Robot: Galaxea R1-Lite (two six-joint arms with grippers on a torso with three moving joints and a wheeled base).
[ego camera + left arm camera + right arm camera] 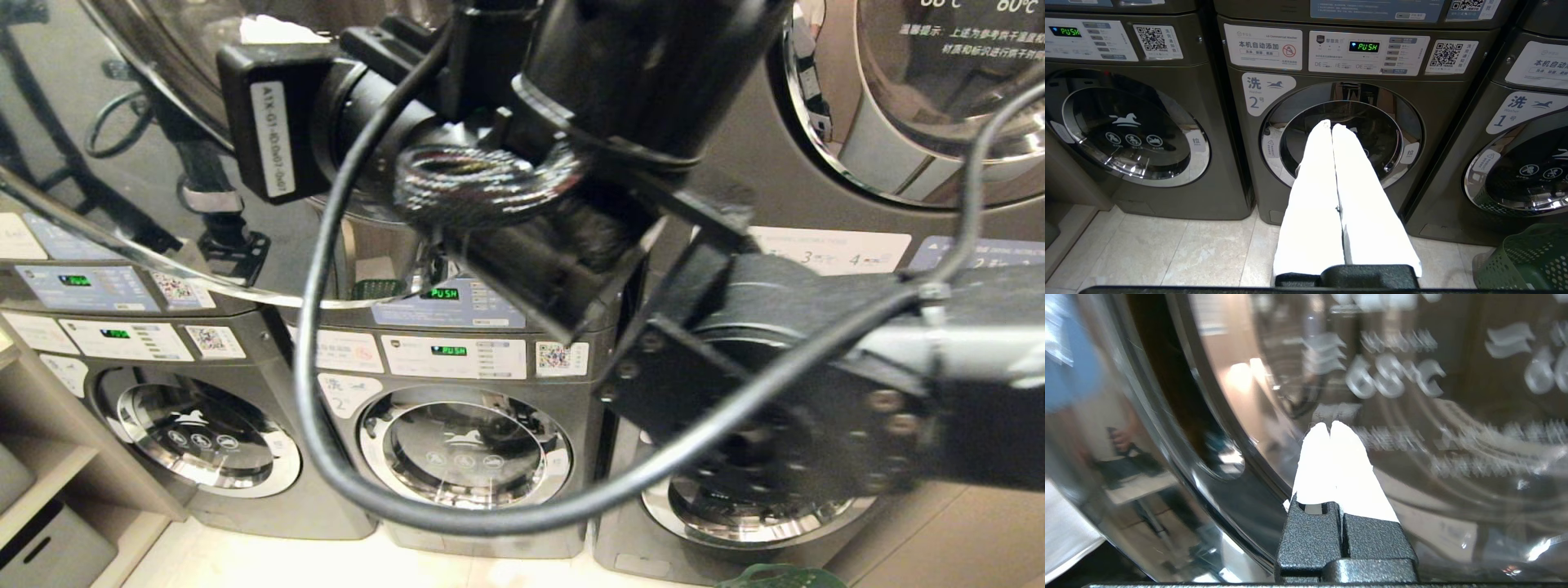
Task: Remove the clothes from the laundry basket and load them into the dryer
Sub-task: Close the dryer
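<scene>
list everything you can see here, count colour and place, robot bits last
washers: three, dark grey with round chrome-ringed doors, lower row on the floor
upper machine doors: at least two, glass and chrome, stacked above the washers; the right claw is close to one
control panels: white labels, green PUSH displays, QR stickers, above each washer door
laundry basket: one, green mesh, on the floor by the washer marked 1
shelf unit: one, beige, holding a grey bin, at the robot's left
floor: light tiles
right arm: black, cable looped, raised across the head view
right claw: white fingers shut, empty
left claw: white fingers shut, empty, pointing at washer 2
</scene>
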